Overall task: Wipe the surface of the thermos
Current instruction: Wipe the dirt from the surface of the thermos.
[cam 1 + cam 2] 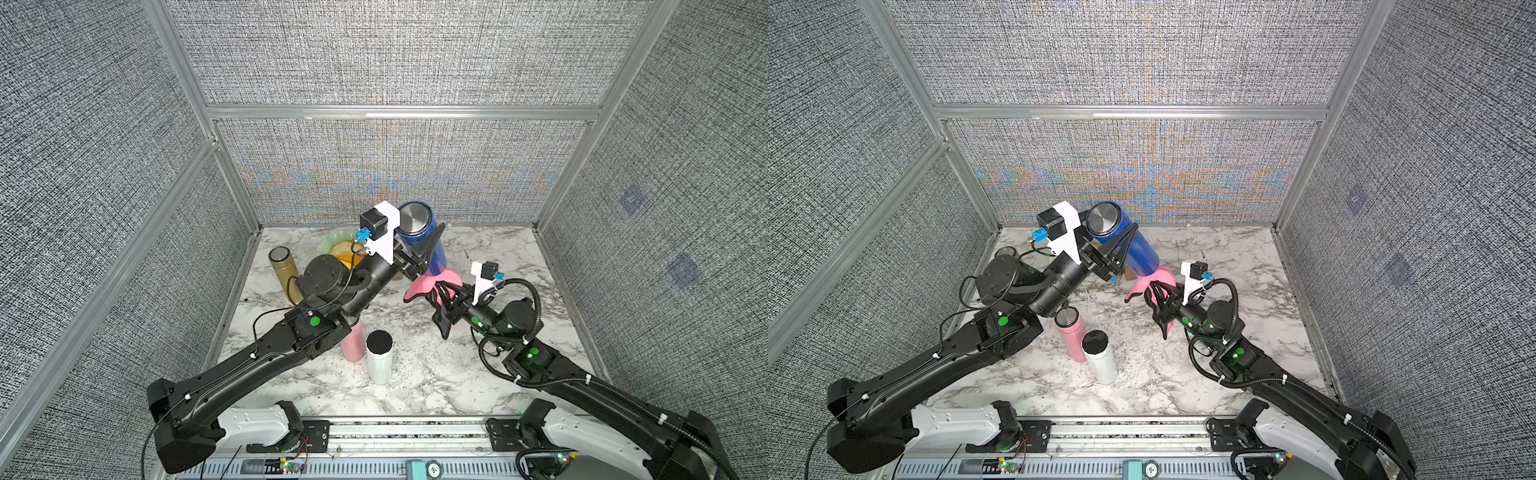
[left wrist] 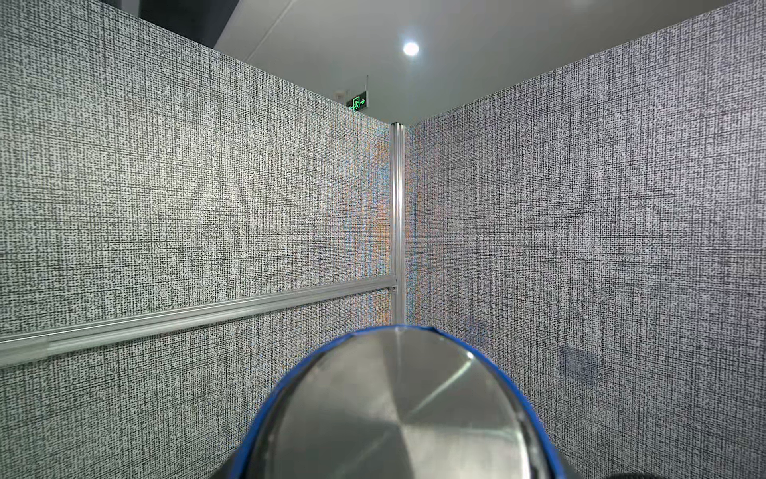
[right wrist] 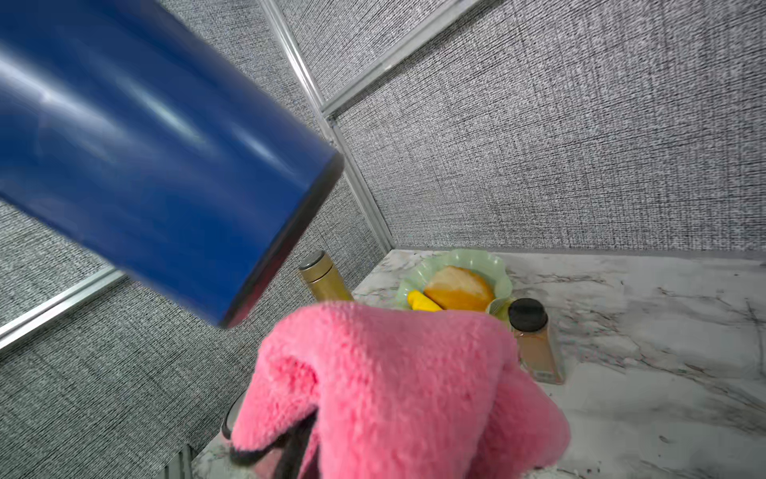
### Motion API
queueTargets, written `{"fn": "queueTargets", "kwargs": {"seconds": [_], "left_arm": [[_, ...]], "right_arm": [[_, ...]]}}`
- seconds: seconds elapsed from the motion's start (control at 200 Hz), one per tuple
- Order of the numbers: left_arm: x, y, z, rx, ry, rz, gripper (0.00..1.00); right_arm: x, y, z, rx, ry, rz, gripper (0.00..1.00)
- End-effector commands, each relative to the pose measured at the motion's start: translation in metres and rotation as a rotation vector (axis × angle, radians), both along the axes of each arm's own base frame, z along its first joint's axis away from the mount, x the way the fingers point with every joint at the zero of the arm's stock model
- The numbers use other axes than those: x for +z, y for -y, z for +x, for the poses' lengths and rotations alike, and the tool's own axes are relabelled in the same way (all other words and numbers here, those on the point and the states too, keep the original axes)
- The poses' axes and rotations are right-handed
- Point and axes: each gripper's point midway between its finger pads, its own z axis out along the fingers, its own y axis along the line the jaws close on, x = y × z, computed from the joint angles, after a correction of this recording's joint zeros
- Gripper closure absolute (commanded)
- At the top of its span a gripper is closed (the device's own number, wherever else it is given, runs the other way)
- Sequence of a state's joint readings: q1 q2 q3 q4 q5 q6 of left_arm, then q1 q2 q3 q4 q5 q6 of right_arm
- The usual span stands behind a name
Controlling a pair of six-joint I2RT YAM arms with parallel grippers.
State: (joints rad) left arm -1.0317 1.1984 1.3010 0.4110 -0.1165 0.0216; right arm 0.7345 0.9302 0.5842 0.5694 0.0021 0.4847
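Over marble [image 1: 415,374], left claw [image 1: 428,249] grips thermos [image 1: 417,233] tilted steel-end up; right claw [image 1: 444,298] pinches cloth [image 1: 423,285].

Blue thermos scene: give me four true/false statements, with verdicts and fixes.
1. The left gripper holds the glossy blue metal thermos tilted, clear of the marble table. True.
2. The right gripper is empty. False: it is shut on a fluffy pink cloth.
3. The pink cloth is close to the thermos's lower end. True.
4. The white cylindrical bottle with a black cap lies on its side. False: it stands upright beside a pink bottle.
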Motion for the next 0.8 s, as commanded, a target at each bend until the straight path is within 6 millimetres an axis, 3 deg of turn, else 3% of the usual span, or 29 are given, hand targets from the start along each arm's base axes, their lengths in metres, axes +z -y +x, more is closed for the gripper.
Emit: {"fn": "queueTargets", "kwargs": {"seconds": [0.0,0.105,0.27,0.515,0.79], "left_arm": [[0.015,-0.001,-0.008,-0.054,0.02,-0.058,1.0],[0.008,0.011,-0.008,-0.102,-0.016,-0.058,1.0],[0.0,0.022,0.002,-0.089,-0.03,-0.04,1.0],[-0.005,0.027,0.015,-0.045,-0.033,-0.018,1.0],[-0.004,0.025,0.01,-0.073,-0.048,-0.032,1.0]], "right_arm": [[0.023,0.003,0.003,-0.031,0.047,0.026,1.0],[0.028,-0.002,0.003,-0.011,0.052,0.041,1.0],[0.024,-0.015,-0.019,0.108,0.116,0.068,1.0],[0.017,0.024,-0.004,-0.04,0.09,0.11,1.0],[0.019,-0.011,-0.029,0.113,0.138,0.065,1.0]]}}
